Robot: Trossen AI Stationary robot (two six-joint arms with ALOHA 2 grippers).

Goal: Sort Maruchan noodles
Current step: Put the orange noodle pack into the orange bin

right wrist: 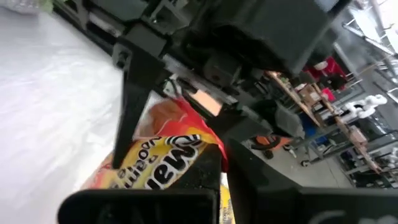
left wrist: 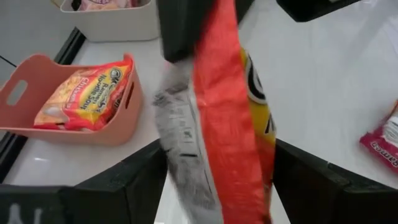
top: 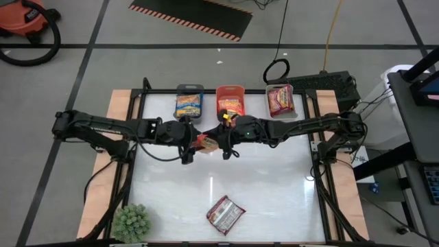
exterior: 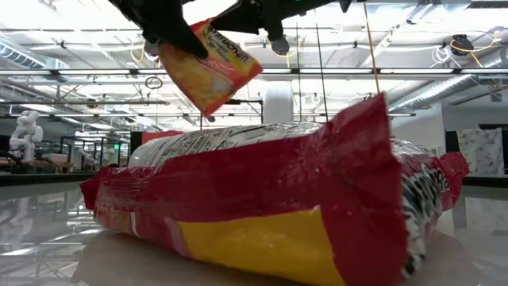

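An orange-yellow noodle packet (top: 204, 142) (exterior: 208, 67) hangs in the air over the table's middle, between my two grippers. My left gripper (top: 191, 145) (left wrist: 217, 186) reaches in from the left and is part open around it. My right gripper (top: 223, 143) (right wrist: 221, 186) reaches in from the right and is shut on the same packet (right wrist: 155, 162). A red-silver packet (top: 226, 214) (exterior: 270, 206) lies flat on the table near the front edge. My left gripper holds the orange-yellow packet's lower stretch (left wrist: 211, 168) between its two fingers (left wrist: 124, 186); the crumpled packet fills the gap. The packet is lifted clear of the table and hangs tilted. My right gripper pinches the packet's yellow printed end (right wrist: 214, 168) between its fingers (right wrist: 143, 205), level from the table's right. The left gripper's body hides the packet's other end in this view.
Three bins stand along the far edge: a grey one (top: 189, 87) with a blue-yellow packet, an orange one (top: 230, 87) (left wrist: 93, 134) with an orange-yellow packet, a pale one (top: 291, 92) with a red packet. A small green plant (top: 130, 223) sits at the near left corner.
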